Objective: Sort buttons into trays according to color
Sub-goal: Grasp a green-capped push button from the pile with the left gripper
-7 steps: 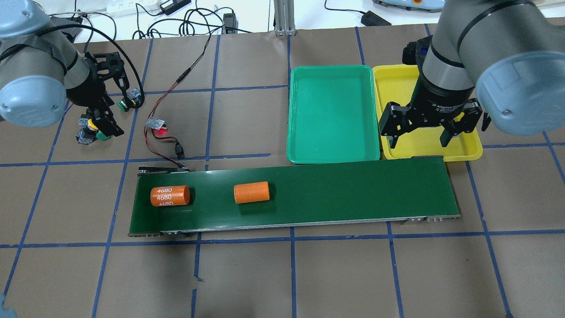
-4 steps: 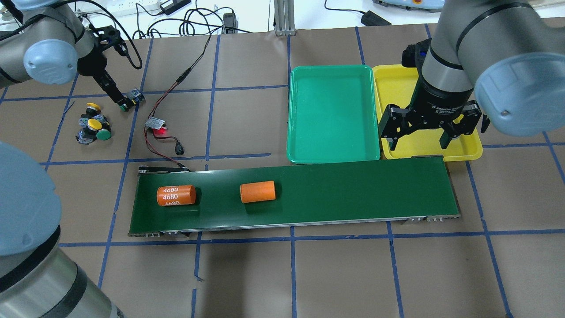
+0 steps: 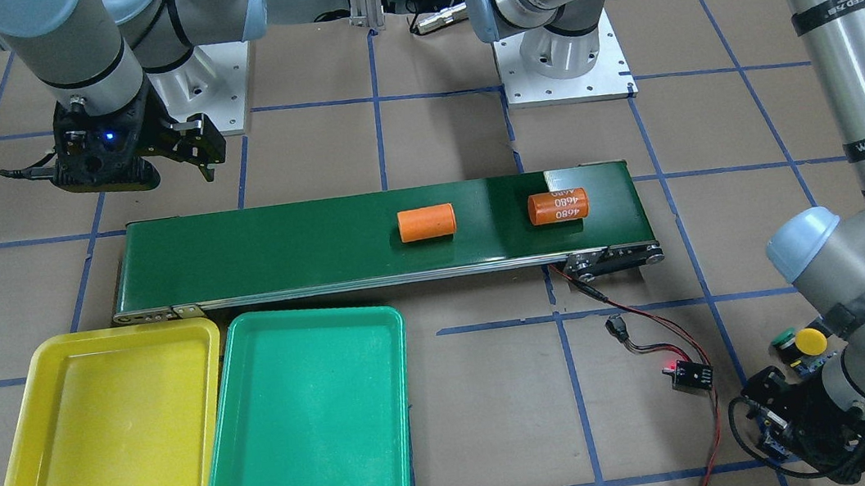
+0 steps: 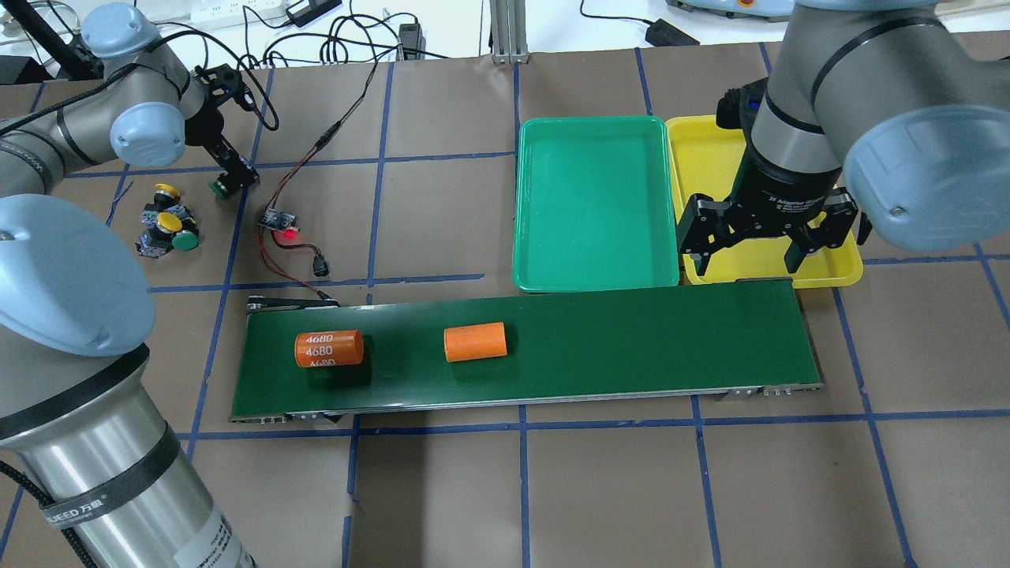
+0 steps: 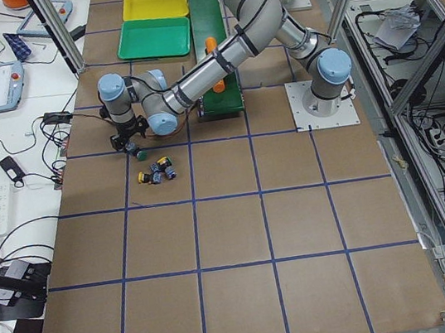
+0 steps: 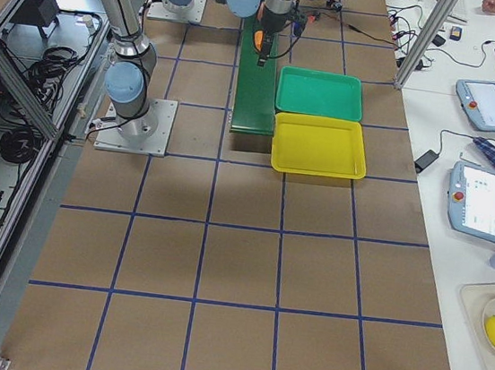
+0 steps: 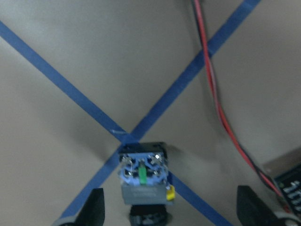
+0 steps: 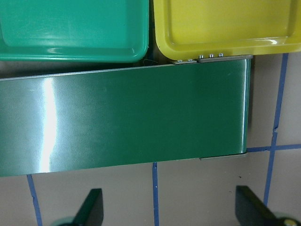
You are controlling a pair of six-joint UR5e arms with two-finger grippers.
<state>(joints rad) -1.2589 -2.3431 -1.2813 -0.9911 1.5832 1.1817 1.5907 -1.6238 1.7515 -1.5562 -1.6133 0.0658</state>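
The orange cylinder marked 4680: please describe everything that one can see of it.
The 4680 cylinder is orange and lies on its side on the dark-green conveyor belt, near the belt's end on the robot's left, its long axis along the belt. Its surface looks smooth, with 4680 printed in white in repeated rows. Only the belt touches it; a plain orange cylinder lies apart, further along.
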